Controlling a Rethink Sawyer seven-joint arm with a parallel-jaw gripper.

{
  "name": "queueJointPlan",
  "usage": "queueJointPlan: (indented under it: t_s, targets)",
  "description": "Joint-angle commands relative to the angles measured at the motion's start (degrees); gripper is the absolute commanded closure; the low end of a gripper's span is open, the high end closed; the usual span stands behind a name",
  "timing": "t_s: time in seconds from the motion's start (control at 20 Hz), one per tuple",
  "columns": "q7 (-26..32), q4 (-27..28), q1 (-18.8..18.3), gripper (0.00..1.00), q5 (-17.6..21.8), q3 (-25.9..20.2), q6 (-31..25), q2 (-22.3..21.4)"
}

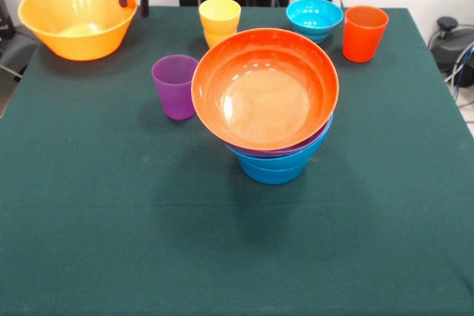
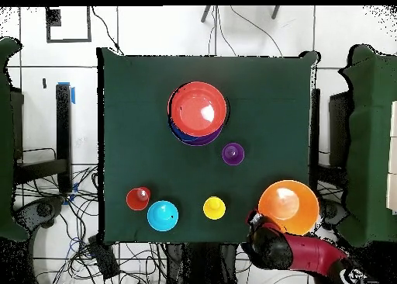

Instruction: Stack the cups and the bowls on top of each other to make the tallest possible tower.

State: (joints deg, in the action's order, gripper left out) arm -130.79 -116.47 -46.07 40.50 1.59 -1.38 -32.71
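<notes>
The tower [image 1: 270,109] stands mid-table: a wide orange bowl [image 1: 265,88] tilts toward the front camera on a purple bowl, over blue bowls [image 1: 274,169]. From overhead the tower [image 2: 198,112] sits near the table's middle. A purple cup [image 1: 175,86] stands just left of it. Along the far edge are a yellow cup [image 1: 219,21], a small cyan bowl [image 1: 315,18] and an orange cup [image 1: 364,32]. The large yellow bowl [image 1: 78,20] sits at the far left corner. My gripper [image 1: 133,8] hangs open at that bowl's right rim, holding nothing.
The overhead view shows the orange cup [image 2: 138,198], cyan bowl [image 2: 163,216], yellow cup [image 2: 214,208], yellow bowl [image 2: 288,206] and gripper [image 2: 253,219] along the table's lower edge. Cables lie on the floor around the table.
</notes>
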Motion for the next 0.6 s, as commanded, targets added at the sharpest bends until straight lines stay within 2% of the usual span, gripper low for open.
queueJointPlan:
  t_s: [0.05, 0.55, 0.6]
  targets:
    - [1.7, 1.7, -0.2, 0.0, 3.3, -3.7, -1.8, 0.7]
    - [4.4, 5.6, -1.4, 0.0, 3.7, -5.4, -4.6, -0.5]
    - [4.2, 5.9, -1.0, 1.0, 3.8, -5.1, -4.3, -0.4]
